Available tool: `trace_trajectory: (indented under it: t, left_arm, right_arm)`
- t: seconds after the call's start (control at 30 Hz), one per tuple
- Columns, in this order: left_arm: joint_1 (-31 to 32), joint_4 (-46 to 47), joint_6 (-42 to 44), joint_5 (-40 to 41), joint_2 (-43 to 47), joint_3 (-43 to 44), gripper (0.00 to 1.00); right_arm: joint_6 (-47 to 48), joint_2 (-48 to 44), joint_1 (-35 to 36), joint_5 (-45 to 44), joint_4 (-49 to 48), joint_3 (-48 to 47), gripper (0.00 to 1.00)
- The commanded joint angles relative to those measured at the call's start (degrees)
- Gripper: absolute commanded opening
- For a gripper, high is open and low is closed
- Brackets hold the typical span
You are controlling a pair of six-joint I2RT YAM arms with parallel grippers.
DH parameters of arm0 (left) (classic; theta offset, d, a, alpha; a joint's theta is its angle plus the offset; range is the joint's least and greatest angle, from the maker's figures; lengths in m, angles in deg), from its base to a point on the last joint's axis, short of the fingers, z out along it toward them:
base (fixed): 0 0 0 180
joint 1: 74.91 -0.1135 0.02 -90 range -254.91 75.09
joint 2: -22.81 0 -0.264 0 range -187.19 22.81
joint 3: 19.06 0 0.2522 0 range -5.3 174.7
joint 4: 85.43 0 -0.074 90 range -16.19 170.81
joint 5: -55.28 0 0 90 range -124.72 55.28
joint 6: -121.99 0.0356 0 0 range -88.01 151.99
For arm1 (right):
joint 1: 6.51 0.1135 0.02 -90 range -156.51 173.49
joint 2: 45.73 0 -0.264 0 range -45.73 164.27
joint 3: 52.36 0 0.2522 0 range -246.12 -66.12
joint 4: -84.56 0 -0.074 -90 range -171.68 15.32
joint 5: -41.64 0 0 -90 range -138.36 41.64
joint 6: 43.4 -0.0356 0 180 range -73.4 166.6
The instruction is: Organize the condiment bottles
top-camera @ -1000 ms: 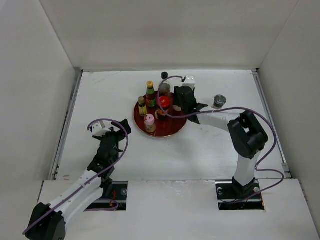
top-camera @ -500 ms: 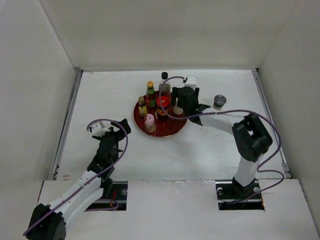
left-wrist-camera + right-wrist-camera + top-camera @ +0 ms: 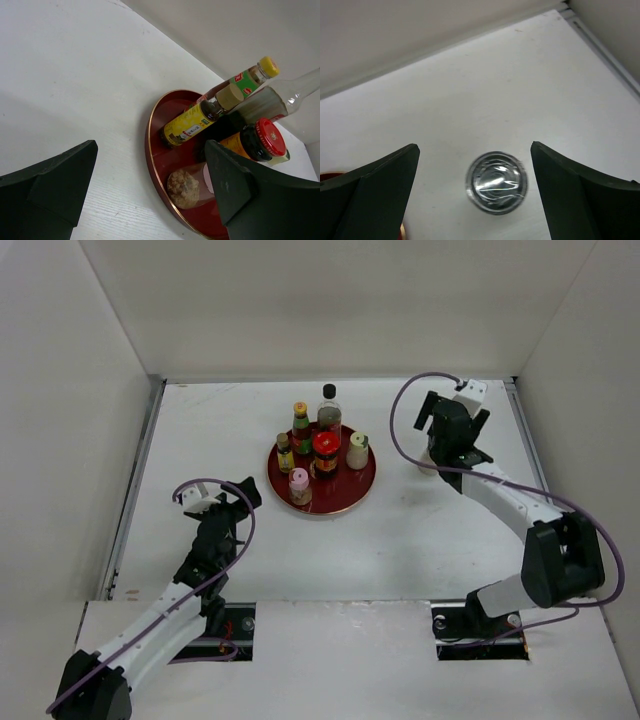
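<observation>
Right gripper (image 3: 474, 146) is hanging over the right rear part of the white table (image 3: 200, 430), its jaws spread wide and gripping nothing; its wrist camera is looking almost straight down on the grey-capped jar (image 3: 496, 182), which is standing upright on the table, well apart from the tray, with bare table showing on either side between its shiny lid and the two dark fingers; whether the fingertips are sitting above the lid or reaching down beside it, I cannot tell; from overhead the arm is largely covering that jar. Left gripper (image 3: 235, 498) is hanging well above the near left of the table, jaws likewise wide apart and holding nothing, pointing toward the round red tray (image 3: 350, 495) but keeping well short of it. Six bottles are standing upright on the tray, close together: the black-capped clear bottle (image 3: 329, 405) is rising at the far edge; the tall yellow-capped bottle with the green label (image 3: 300, 420) is standing just left of it; the red-capped jar (image 3: 325, 450) is occupying the middle; the cream-capped bottle (image 3: 357, 450) is standing just to its right; the small yellow-capped bottle (image 3: 285, 452) is sitting at the left edge; the pink-capped jar (image 3: 299, 485) is sitting at the near-left edge, something pale and crumbly showing through its glass in the left wrist view.
</observation>
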Motion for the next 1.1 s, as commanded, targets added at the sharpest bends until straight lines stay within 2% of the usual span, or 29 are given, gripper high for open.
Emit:
trace_trajectory:
  t: [0.0,0.37,0.53,0.57,0.67,0.87,1.07]
  left_arm:
    - [-0.20,2.05,-0.65,-0.85,-0.85,-0.02,0.89]
    - [0.42,3.19,-0.65,-0.33,-1.82,-0.20,0.90]
    - [0.42,3.10,-0.65,-0.60,-1.65,-0.11,0.90]
    - [0.51,3.19,-0.65,-0.33,-1.47,-0.28,0.90]
    - [0.07,3.19,-0.65,-0.59,-2.34,-0.20,0.90]
    - [0.25,3.19,-0.65,-0.33,-1.46,-0.28,0.90]
    - [0.24,3.19,-0.65,-0.16,-1.55,-0.28,0.90]
  right_arm:
    - [2.14,0.73,-1.35,-3.59,2.31,0.81,1.00]
    - [-2.43,8.99,-4.61,4.57,4.33,-1.21,0.98]
    - [-2.17,7.07,-4.61,3.36,1.01,0.10,0.60]
    - [-1.64,5.58,-4.00,2.13,0.21,0.80,0.56]
    - [-0.41,-0.12,-0.93,-0.42,-1.29,3.70,0.50]
    - [-1.02,-8.31,11.36,0.71,3.01,8.27,0.50]
    - [-2.87,-6.83,24.99,1.51,1.70,5.21,0.50]
